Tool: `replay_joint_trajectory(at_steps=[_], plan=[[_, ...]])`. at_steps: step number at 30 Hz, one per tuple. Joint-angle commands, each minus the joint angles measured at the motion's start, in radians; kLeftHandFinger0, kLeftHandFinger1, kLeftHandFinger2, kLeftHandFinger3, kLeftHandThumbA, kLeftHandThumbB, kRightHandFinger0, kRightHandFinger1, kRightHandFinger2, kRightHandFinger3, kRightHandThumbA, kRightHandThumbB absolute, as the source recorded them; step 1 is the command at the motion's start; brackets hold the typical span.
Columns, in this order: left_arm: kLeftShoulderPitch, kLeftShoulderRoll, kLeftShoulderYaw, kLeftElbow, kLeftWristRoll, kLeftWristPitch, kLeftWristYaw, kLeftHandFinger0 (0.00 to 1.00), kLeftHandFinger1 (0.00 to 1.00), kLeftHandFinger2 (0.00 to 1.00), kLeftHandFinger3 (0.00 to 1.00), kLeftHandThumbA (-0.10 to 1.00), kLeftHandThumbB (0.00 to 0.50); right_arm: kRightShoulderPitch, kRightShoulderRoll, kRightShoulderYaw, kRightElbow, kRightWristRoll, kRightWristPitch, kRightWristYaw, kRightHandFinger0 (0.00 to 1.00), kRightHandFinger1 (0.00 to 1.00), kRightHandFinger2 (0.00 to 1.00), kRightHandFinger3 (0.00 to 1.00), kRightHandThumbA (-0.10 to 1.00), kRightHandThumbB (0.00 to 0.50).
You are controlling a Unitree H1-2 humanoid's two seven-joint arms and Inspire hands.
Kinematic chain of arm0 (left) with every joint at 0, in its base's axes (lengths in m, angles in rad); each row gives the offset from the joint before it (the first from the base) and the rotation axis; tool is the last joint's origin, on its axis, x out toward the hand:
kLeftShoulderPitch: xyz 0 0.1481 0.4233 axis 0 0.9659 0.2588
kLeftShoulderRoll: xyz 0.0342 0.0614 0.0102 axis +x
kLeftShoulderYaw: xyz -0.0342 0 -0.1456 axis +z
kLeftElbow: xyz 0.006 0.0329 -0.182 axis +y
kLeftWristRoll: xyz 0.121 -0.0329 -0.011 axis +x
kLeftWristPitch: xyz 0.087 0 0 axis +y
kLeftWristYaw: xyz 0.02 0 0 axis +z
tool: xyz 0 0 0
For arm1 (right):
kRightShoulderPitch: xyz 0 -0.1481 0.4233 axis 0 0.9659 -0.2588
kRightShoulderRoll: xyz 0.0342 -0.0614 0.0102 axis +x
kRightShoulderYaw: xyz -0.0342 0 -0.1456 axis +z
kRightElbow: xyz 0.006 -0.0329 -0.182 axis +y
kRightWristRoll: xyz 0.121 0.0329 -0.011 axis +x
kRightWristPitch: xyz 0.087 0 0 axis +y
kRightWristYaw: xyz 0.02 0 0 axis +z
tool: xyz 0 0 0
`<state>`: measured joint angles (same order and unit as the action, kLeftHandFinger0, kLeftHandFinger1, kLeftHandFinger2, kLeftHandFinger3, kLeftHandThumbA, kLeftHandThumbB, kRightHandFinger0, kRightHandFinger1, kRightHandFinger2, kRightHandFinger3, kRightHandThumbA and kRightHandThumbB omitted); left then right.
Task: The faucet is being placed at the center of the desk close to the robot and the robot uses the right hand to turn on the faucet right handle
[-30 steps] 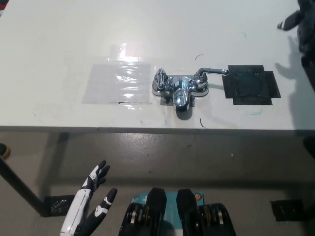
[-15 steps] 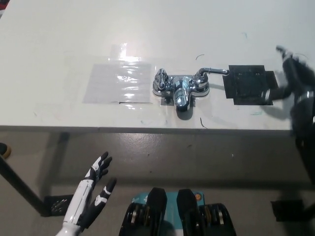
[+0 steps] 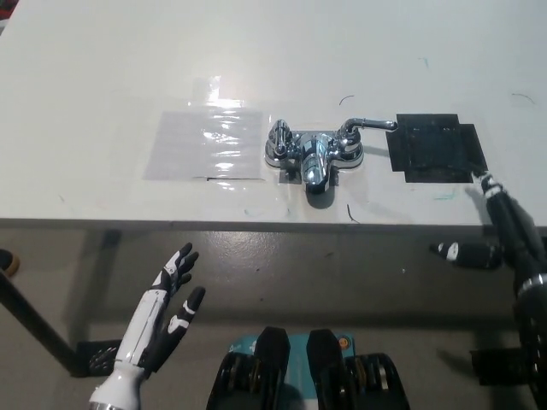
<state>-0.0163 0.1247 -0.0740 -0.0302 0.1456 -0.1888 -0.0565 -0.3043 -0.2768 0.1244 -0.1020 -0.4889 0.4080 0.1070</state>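
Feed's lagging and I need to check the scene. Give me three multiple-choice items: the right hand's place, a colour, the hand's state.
1. Relative to the faucet, the right hand is: A on it; B to its right, by the desk's near edge; C behind it.
2. The patch by the handle is: A black; B red; C blue.
3. The right hand is: A shut on the handle; B shut on nothing; C open.

B: it is at the edge, apart from the faucet. A: the square is black. C: fingers apart, nothing held.
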Motion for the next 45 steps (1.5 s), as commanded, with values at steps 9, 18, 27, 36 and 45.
replay_joint_trajectory(at_steps=[9,18,27,36,45], plan=[[-0.144,0.028,0.041,-0.022,0.003,0.002,0.013,1.0,1.0,1.0,1.0,0.88,0.159,0.348,0.175,-0.083,-0.808,0.521,-0.534,-0.216,1.0,1.0,1.0,1.0,1.0,0.067],[-0.127,0.025,0.046,-0.032,-0.002,0.001,0.006,1.0,1.0,1.0,1.0,0.91,0.157,0.34,0.237,-0.146,-0.389,0.561,-0.597,-0.106,1.0,1.0,1.0,1.0,0.9,0.053],[-0.042,0.019,0.036,-0.064,-0.015,0.008,-0.008,1.0,1.0,1.0,1.0,0.91,0.137,0.339,0.282,-0.196,-0.05,0.552,-0.653,-0.089,1.0,1.0,1.0,1.0,0.82,0.0],[-0.006,0.018,0.035,-0.07,-0.018,0.009,-0.008,1.0,1.0,1.0,1.0,0.88,0.153,0.353,0.29,-0.21,0.065,0.548,-0.717,-0.058,1.0,1.0,1.0,1.0,0.67,0.0],[0.012,0.022,0.031,-0.053,-0.014,0.003,-0.013,1.0,1.0,1.0,1.0,0.88,0.153,0.392,0.29,-0.197,0.078,0.537,-0.737,-0.051,1.0,1.0,1.0,1.0,0.67,0.013]])
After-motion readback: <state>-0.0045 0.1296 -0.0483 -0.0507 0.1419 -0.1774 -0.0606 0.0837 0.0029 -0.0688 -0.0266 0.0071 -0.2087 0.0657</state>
